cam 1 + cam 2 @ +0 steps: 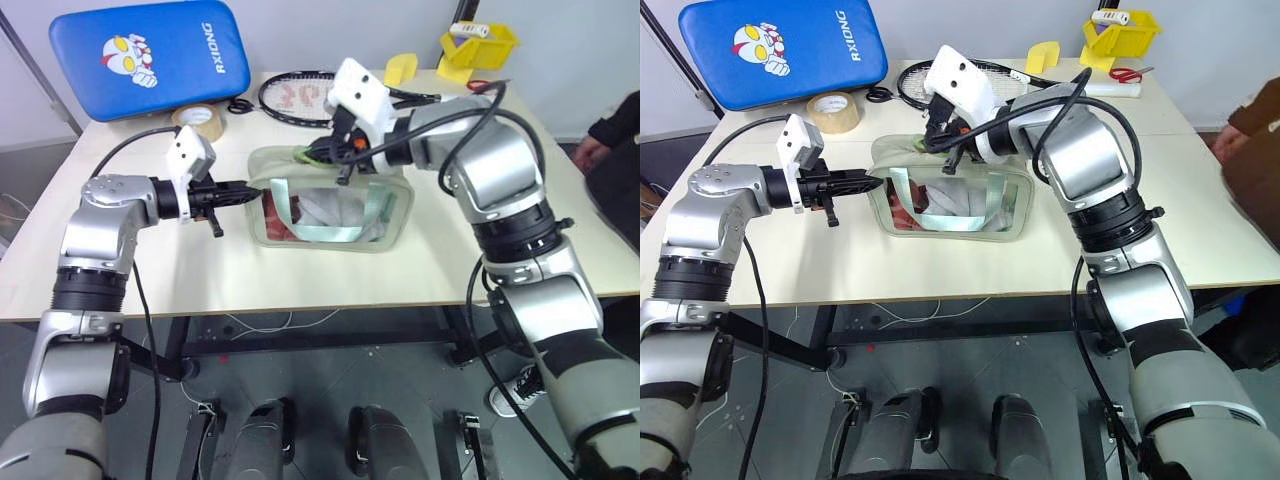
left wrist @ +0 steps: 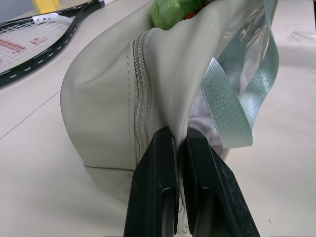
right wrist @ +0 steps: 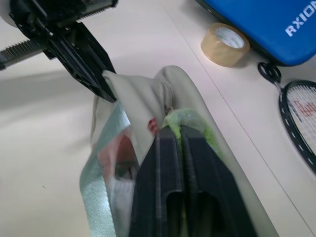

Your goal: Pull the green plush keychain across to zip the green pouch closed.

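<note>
The soft, limp green pouch (image 1: 330, 208) lies on the table (image 1: 300, 275); its end is pinched by the left gripper (image 2: 180, 140). The fuzzy green plush keychain (image 3: 190, 121), near that end, is clenched in the right gripper (image 3: 172, 132). It is probably light and squashy, so it is best held close to the zipper pull.

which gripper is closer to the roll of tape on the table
Left. The left gripper, pinching the green pouch's end, sits just in front of the tape roll. The right gripper, shut on the green plush keychain, is farther along the pouch top.
</note>
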